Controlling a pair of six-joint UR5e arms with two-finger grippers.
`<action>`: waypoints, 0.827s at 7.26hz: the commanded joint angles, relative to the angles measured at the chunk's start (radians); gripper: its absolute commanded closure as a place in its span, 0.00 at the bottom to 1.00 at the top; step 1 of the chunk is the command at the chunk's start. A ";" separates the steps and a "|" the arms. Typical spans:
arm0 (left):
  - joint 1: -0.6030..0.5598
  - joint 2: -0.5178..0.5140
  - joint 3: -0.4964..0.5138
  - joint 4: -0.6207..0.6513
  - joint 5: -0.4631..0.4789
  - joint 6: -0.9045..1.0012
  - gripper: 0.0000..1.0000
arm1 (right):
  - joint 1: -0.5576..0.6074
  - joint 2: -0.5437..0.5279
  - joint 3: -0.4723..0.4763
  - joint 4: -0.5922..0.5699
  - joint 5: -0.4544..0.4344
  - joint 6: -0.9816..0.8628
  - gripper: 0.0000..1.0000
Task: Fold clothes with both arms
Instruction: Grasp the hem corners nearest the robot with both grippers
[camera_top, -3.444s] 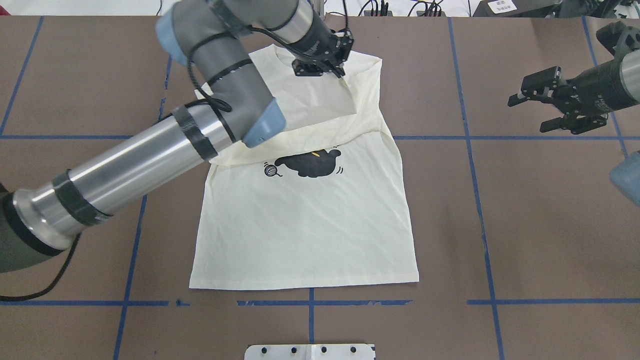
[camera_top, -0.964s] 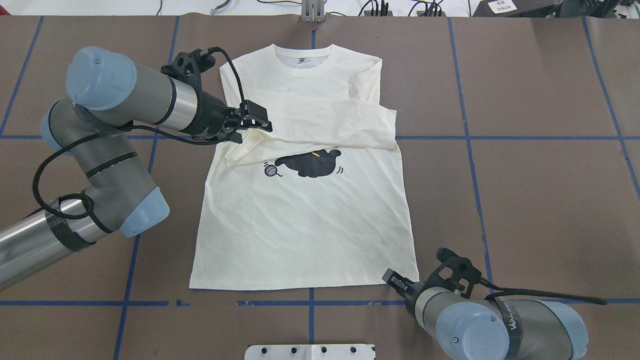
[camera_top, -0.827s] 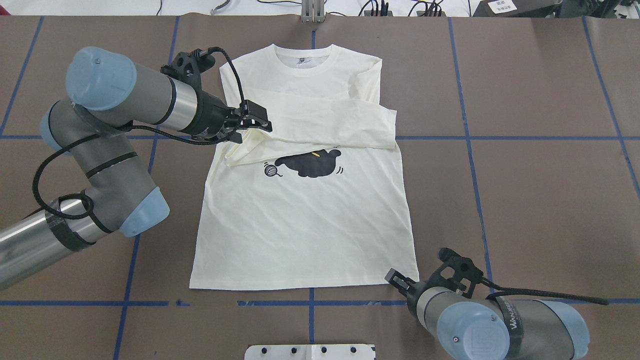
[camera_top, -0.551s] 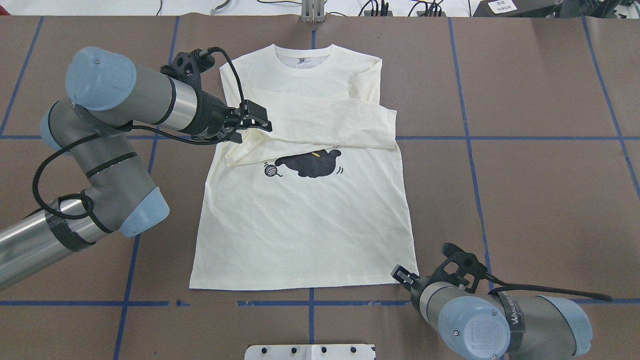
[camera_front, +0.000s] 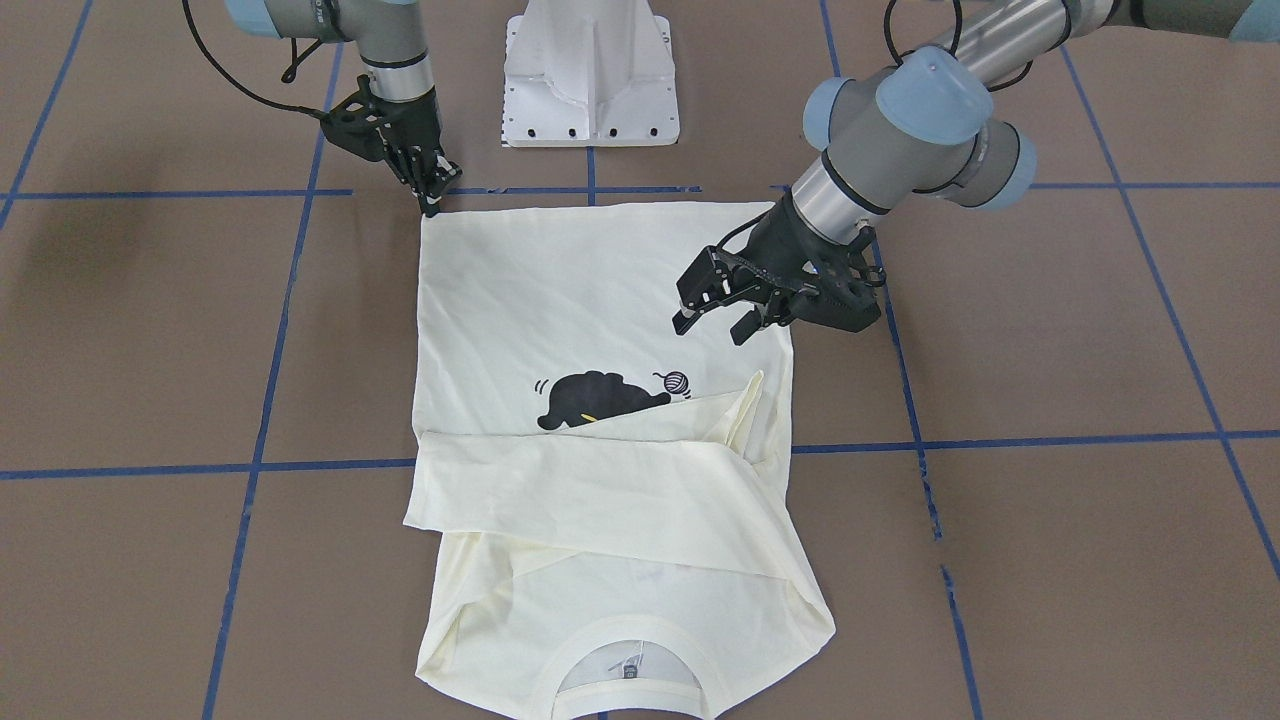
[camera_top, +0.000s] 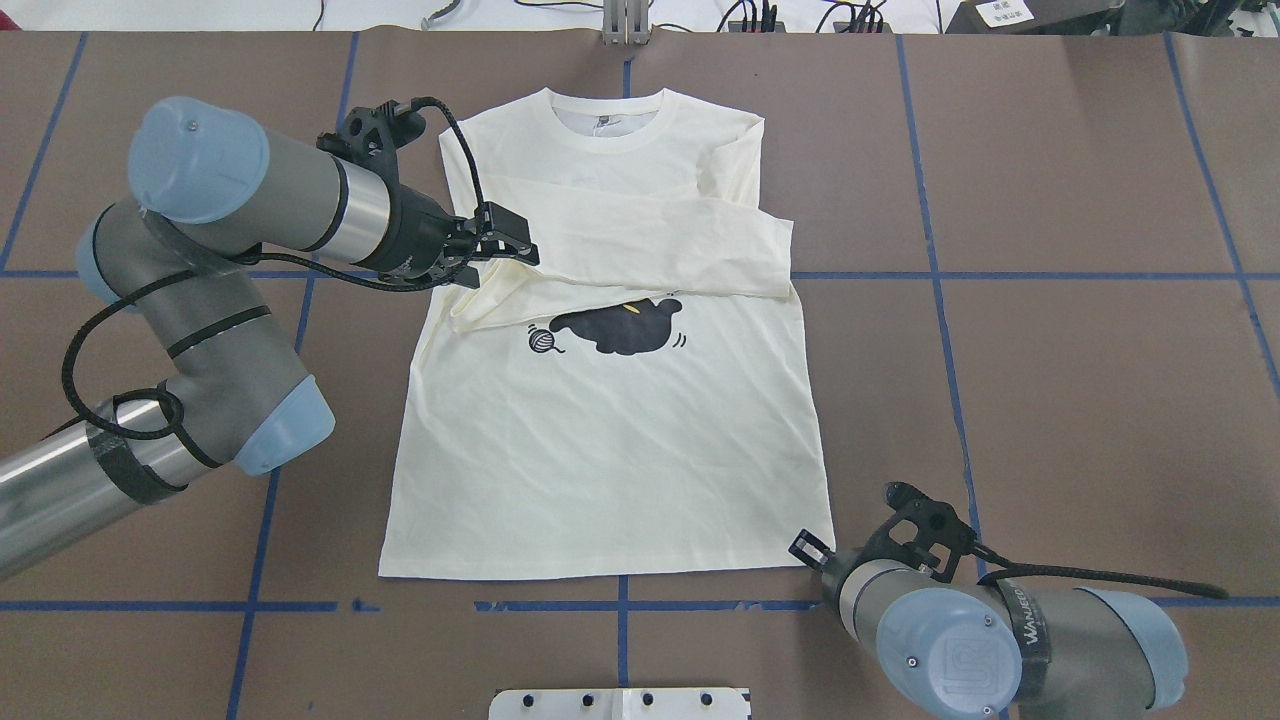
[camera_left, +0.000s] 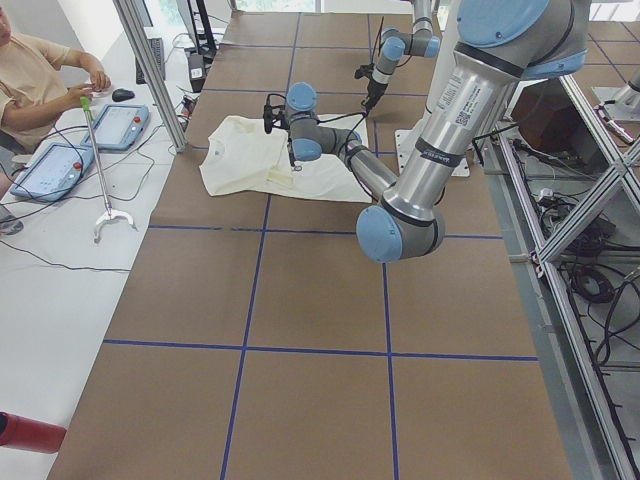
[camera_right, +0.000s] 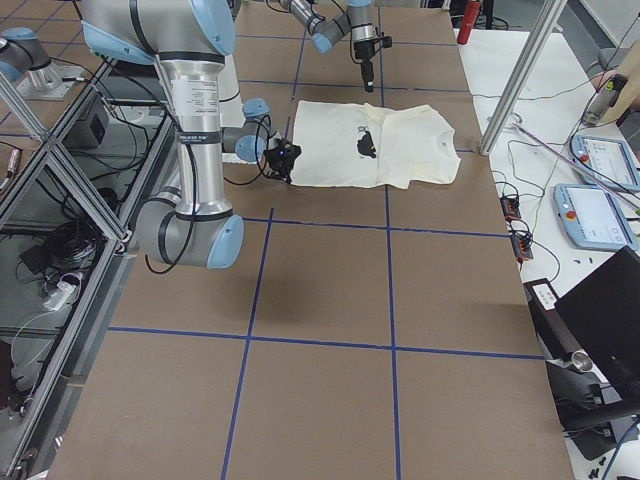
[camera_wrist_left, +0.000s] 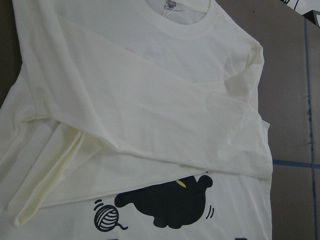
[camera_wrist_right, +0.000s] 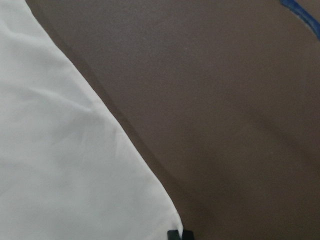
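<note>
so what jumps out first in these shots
The cream T-shirt lies flat mid-table, its sleeves folded across the chest next to a black cat print. The left gripper hovers open over the shirt's side near the print; the right gripper points down at a hem corner.

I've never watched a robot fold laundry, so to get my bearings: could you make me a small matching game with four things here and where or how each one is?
Things
1. left gripper
2. right gripper
3. collar
4. cat print

Places or states
A. at a bottom corner of the shirt
B. black, at the edge of the folded sleeves
C. open, above the shirt's side, beside the sleeves
D. a round ribbed band at the neck

Pairs: 1-C, 2-A, 3-D, 4-B
</note>
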 joint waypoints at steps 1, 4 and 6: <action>-0.002 0.007 -0.035 0.006 0.002 -0.016 0.17 | 0.017 0.001 0.032 -0.001 0.003 -0.002 1.00; 0.278 0.210 -0.333 0.369 0.273 -0.126 0.19 | 0.017 -0.035 0.080 -0.003 0.012 -0.002 1.00; 0.356 0.349 -0.426 0.451 0.310 -0.135 0.21 | 0.014 -0.051 0.083 -0.001 0.018 -0.002 1.00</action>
